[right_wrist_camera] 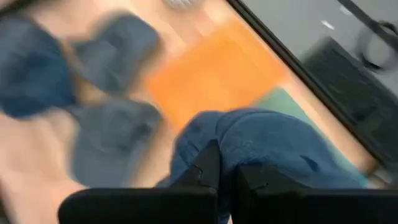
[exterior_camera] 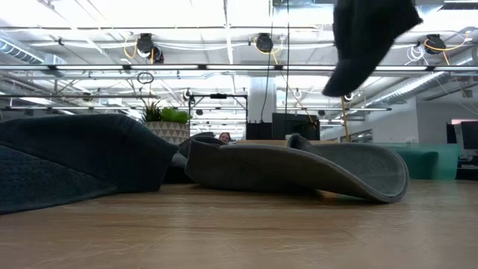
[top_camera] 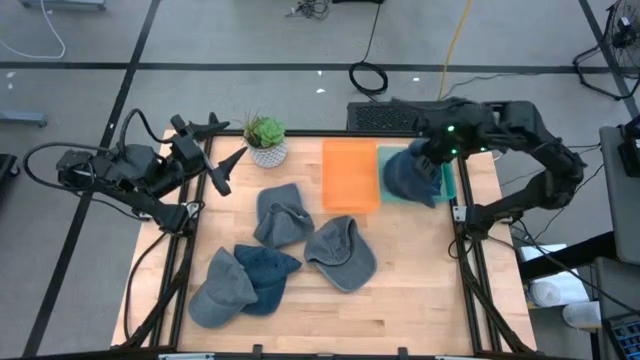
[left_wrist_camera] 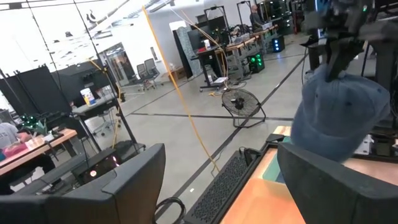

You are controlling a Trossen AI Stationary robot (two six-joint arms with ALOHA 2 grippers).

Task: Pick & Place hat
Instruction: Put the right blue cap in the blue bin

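Now my right claw [right_wrist_camera: 225, 177] is closed on a blue hat [top_camera: 410, 175] and holds it in the air above the teal mat [top_camera: 450, 182], beside the orange mat [top_camera: 350, 174]. My left claw [top_camera: 222, 150] waits wide open near the plant pot [top_camera: 267, 140]. Four other hats [top_camera: 340, 250] lie on the wooden surface [top_camera: 420, 300].
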